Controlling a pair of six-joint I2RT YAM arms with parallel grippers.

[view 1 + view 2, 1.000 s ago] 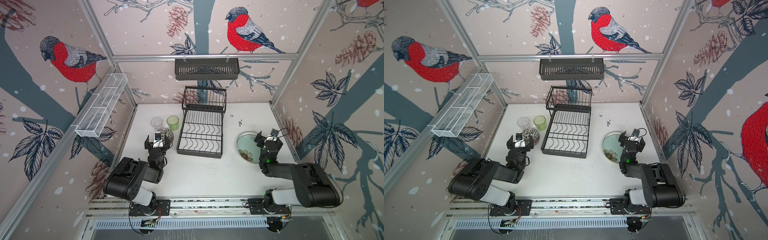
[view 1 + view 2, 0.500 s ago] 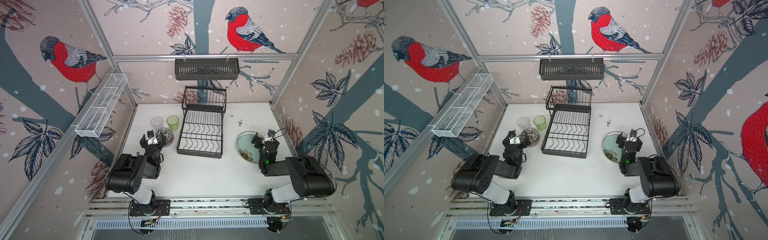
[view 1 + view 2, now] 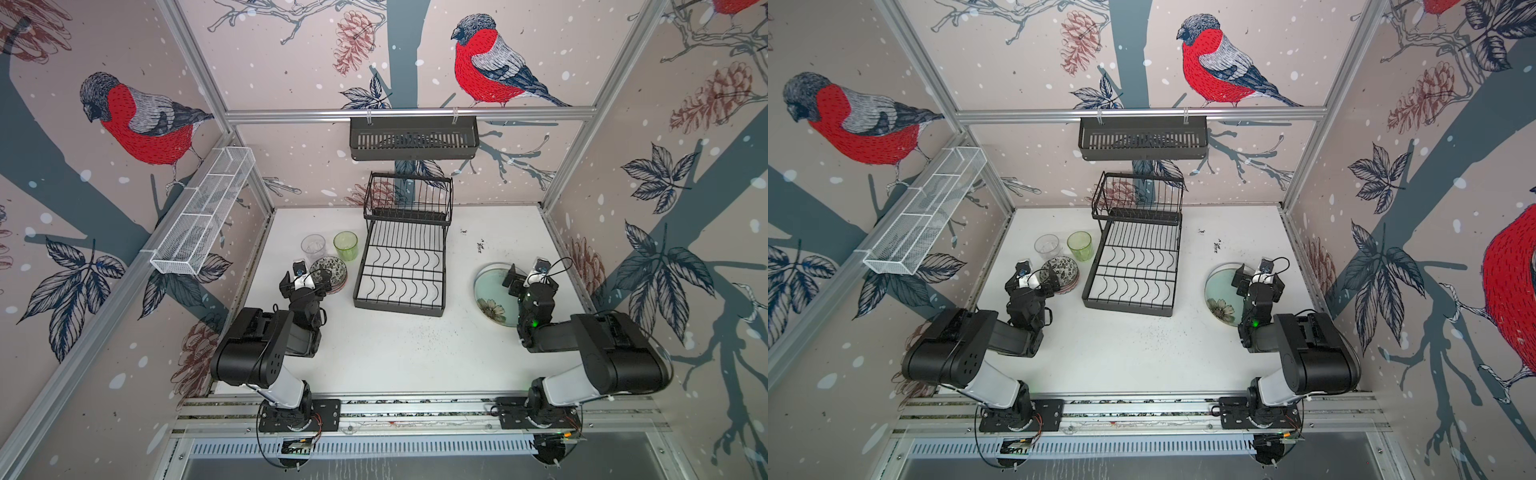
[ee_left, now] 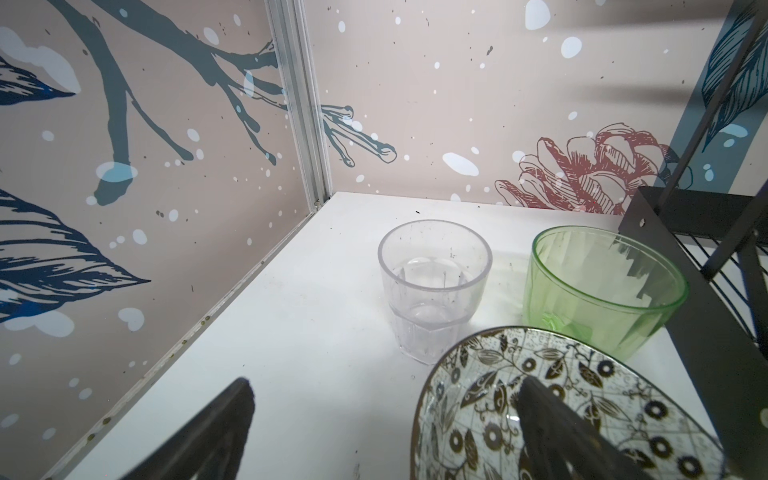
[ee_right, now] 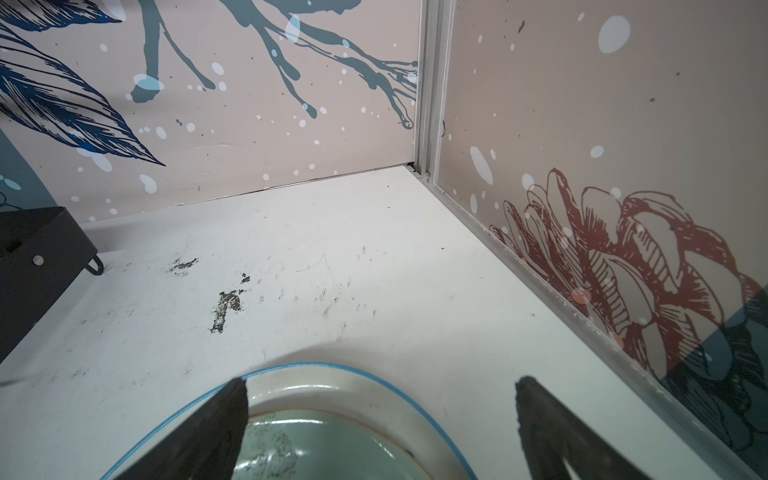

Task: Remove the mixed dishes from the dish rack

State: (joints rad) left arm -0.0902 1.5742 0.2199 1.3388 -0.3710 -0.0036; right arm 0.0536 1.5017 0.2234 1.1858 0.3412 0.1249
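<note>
Apparently glazed and stiff, the patterned bowl (image 4: 582,415) sat on the table (image 3: 395,353) just left of the bare dish rack (image 3: 401,266). It looked slick and breakable, best pinched at its rim. Behind it stood the clear tumbler (image 4: 434,286) and green tumbler (image 4: 598,286), probably light. The flowered plate (image 3: 492,299) lay flat on the rack's right. The left gripper (image 4: 386,386) hung open, one finger over the bowl; the right gripper (image 5: 382,384) gaped above the plate's rim.

No readable text – none (any view).
</note>
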